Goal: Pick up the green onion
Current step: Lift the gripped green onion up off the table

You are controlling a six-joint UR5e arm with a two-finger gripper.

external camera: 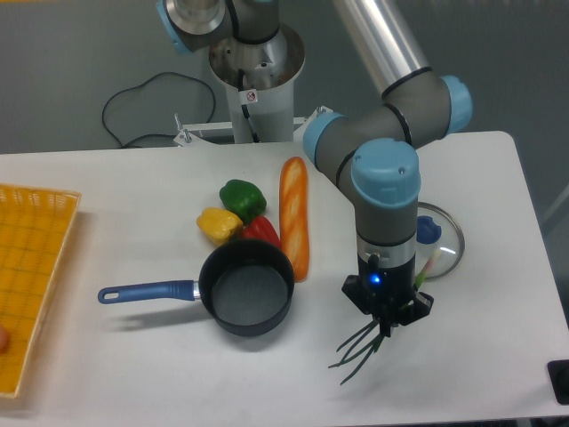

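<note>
The gripper (388, 316) grips the green onion (360, 350) — dark leaves fan out below it, over the white table (133, 374). Beside it sit a glass lid (444, 245), a baguette (294, 216) and a black pan (246, 286) — three peppers (238, 216) cluster behind the pan.

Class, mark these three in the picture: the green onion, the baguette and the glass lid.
green onion (357, 352): fixed camera, on the dark leaves below the gripper.
baguette (294, 213): fixed camera, mid-length of the loaf.
glass lid (446, 244): fixed camera, on the glass right of the blue knob.

Bright, even light falls from overhead, and the white table (133, 374) looks slightly washed out. Shadows under the pan (246, 286) are soft; fine detail seems a little blurred.
</note>
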